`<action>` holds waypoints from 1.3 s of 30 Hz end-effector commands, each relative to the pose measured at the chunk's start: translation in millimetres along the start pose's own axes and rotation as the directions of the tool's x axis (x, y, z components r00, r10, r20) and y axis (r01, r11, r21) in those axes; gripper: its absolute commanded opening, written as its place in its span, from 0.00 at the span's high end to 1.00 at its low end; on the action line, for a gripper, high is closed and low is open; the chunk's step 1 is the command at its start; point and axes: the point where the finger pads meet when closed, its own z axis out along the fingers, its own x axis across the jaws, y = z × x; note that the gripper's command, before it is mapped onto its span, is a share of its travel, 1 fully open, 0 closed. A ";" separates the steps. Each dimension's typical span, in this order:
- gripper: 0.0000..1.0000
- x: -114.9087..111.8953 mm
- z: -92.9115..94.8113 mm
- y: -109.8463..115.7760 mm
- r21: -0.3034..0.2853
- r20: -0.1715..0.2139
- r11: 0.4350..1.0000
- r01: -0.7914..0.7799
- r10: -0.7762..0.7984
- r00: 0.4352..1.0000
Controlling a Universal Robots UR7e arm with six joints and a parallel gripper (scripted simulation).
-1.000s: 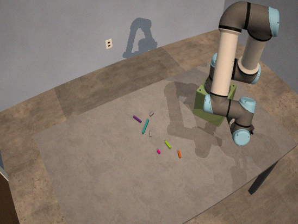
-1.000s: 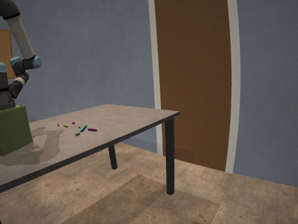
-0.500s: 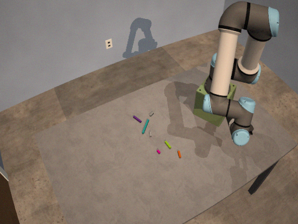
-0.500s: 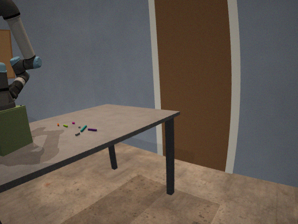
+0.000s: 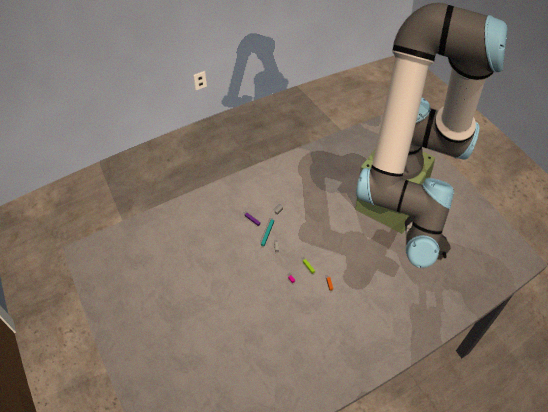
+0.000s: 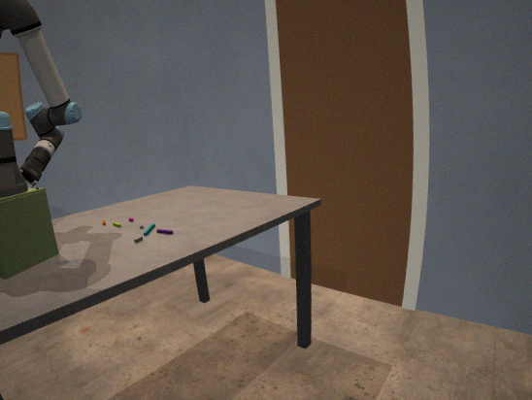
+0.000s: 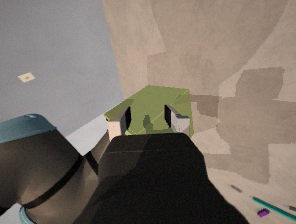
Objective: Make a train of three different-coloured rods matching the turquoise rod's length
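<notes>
The turquoise rod (image 5: 267,232) lies flat near the middle of the table. A purple rod (image 5: 252,219) lies to its left and a grey rod (image 5: 278,208) just beyond its far end. A second grey rod (image 5: 276,246) lies off its near end. Nearer the front lie a lime rod (image 5: 308,265), a magenta rod (image 5: 291,278) and an orange rod (image 5: 329,283), all apart from each other. My gripper (image 7: 147,112) is open and empty, raised beside the arm's base, far to the right of the rods. In the wrist view the turquoise rod (image 7: 272,207) and the purple rod (image 7: 261,212) show at the bottom right.
The arm stands on a green block at the table's right side. The table's edges are far from the rods on all sides. A brown door (image 6: 347,146) stands behind the table in the exterior view.
</notes>
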 end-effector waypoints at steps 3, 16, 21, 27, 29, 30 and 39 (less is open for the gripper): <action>0.00 40.1 -3.1 4.1 0.124 -0.015 0.973 -0.193 0.196 0.980; 0.00 103.7 -7.8 22.5 0.315 0.043 0.810 -0.495 0.509 0.860; 0.00 127.7 -9.1 34.2 0.377 0.093 0.704 -0.602 0.617 0.781; 0.00 150.5 -9.6 48.3 0.428 0.156 0.578 -0.695 0.710 0.687; 0.00 160.0 -9.6 55.2 0.445 0.187 0.518 -0.731 0.744 0.641; 0.00 163.8 -9.6 58.2 0.451 0.200 0.492 -0.745 0.757 0.621; 0.00 198.0 -7.2 90.9 0.484 0.341 0.219 -0.847 0.844 0.413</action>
